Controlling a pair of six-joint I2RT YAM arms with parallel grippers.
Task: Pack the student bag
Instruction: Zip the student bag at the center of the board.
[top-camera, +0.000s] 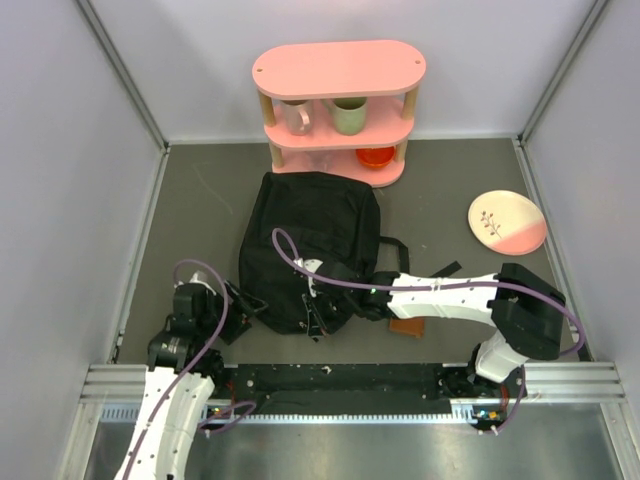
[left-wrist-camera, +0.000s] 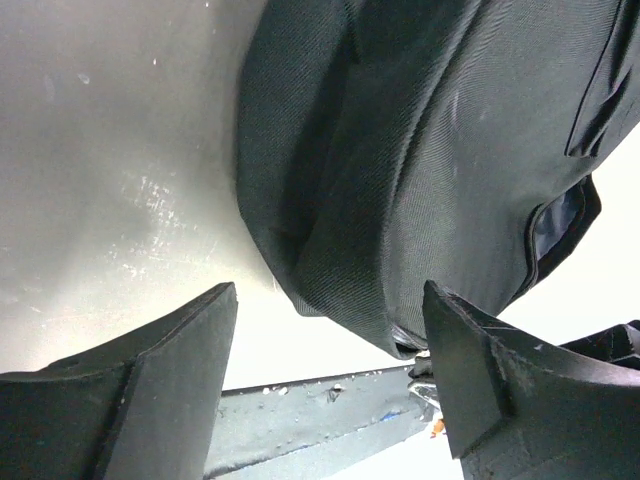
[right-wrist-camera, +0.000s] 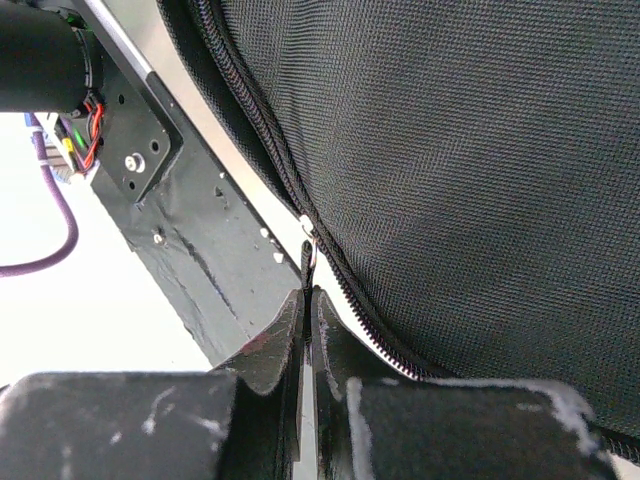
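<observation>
student bag (top-camera: 312, 232): black woven cloth, matt | table (top-camera: 205, 205): grey, matt, scuffed | left fingers (left-wrist-camera: 165, 395): black matt plastic

The student bag (top-camera: 310, 240) is black throughout, a fine twill weave with a black zipper (right-wrist-camera: 330, 250). The shelf (top-camera: 340, 68) is pink with pale wood posts; one mug (top-camera: 349, 117) is green. The plate (top-camera: 507, 221) is cream and pink with a dark sprig motif. Table (top-camera: 200, 200) grey, cables (right-wrist-camera: 68, 205) purple.

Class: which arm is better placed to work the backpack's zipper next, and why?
Likely right. The right gripper is shut on the zipper pull of the student bag; the left gripper is open beside the bag's edge, gripping nothing.
</observation>
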